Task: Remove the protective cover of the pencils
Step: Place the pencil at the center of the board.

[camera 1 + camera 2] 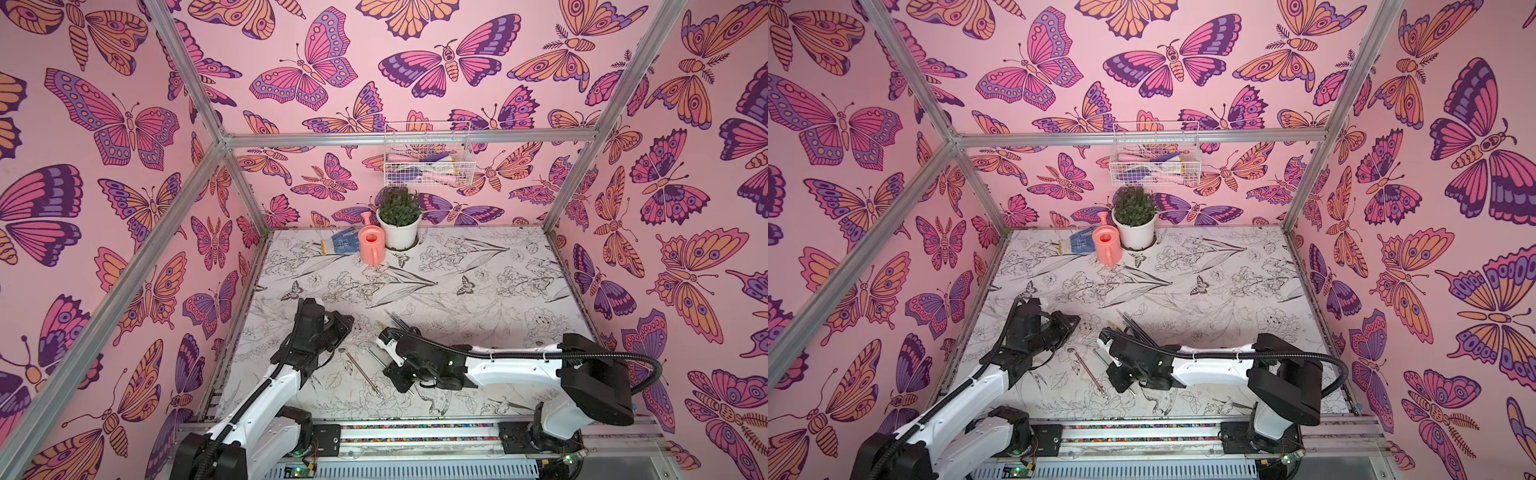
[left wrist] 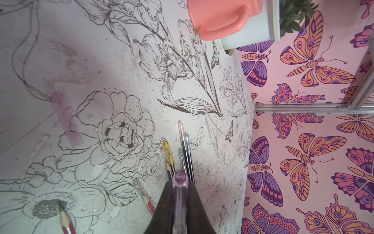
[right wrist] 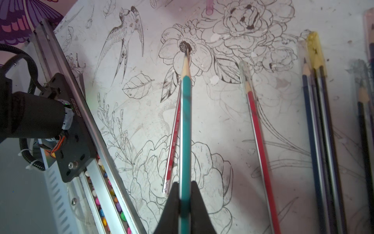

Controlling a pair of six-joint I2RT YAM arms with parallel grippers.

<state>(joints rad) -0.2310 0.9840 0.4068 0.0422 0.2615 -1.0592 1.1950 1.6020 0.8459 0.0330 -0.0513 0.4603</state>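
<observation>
Closest to us, our right gripper (image 3: 185, 186) is pinching a teal pencil (image 3: 185, 121) between nearly closed jaws, its bare sharpened tip pointing straight out ahead. Our left gripper (image 2: 179, 186) is clamping a pink-tinted clear cover (image 2: 180, 179) just as tightly (apparently the one off that pencil). The capped pencils (image 2: 183, 154) are lying side by side on the table (image 2: 60, 50) just ahead of the left gripper, long axes running away from it; in both top views they are sitting between our arms, beside the right wrist.
</observation>
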